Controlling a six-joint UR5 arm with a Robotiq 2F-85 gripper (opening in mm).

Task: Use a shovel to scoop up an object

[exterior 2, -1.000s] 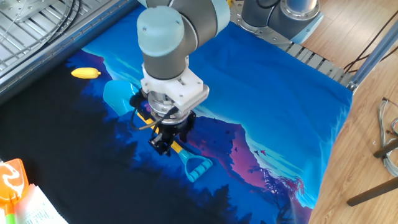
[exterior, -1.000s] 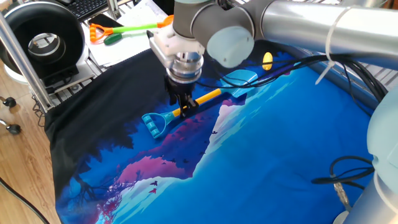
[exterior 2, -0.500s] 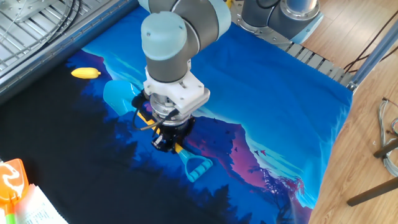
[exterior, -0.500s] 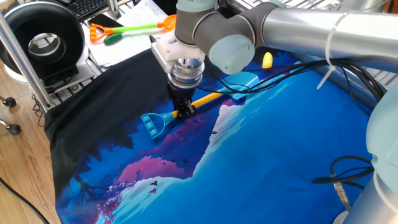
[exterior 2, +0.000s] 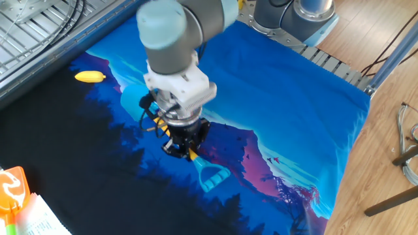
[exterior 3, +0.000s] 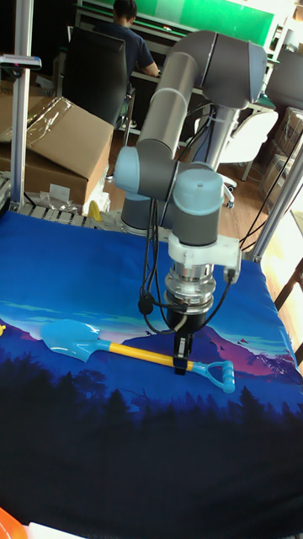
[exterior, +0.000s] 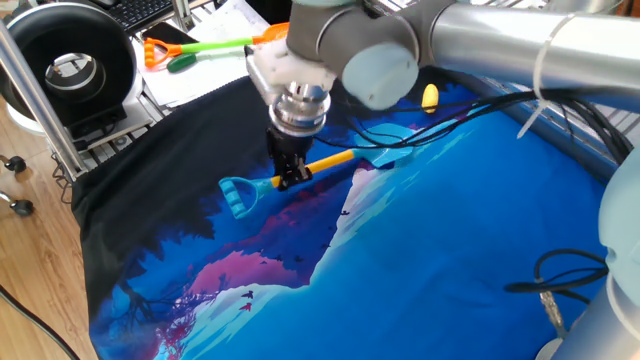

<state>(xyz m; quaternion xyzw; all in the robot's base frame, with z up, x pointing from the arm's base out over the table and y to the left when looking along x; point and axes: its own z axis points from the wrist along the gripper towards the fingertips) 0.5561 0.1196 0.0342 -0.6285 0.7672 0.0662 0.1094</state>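
Shovel lifted — blade swung toward object.

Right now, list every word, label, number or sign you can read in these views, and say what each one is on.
None can be read.
The orange thing at the table's edge bears a white mark, cut off and unreadable.
The papers behind the cloth show print too small to read.
The gripper and shovel show no lettering.
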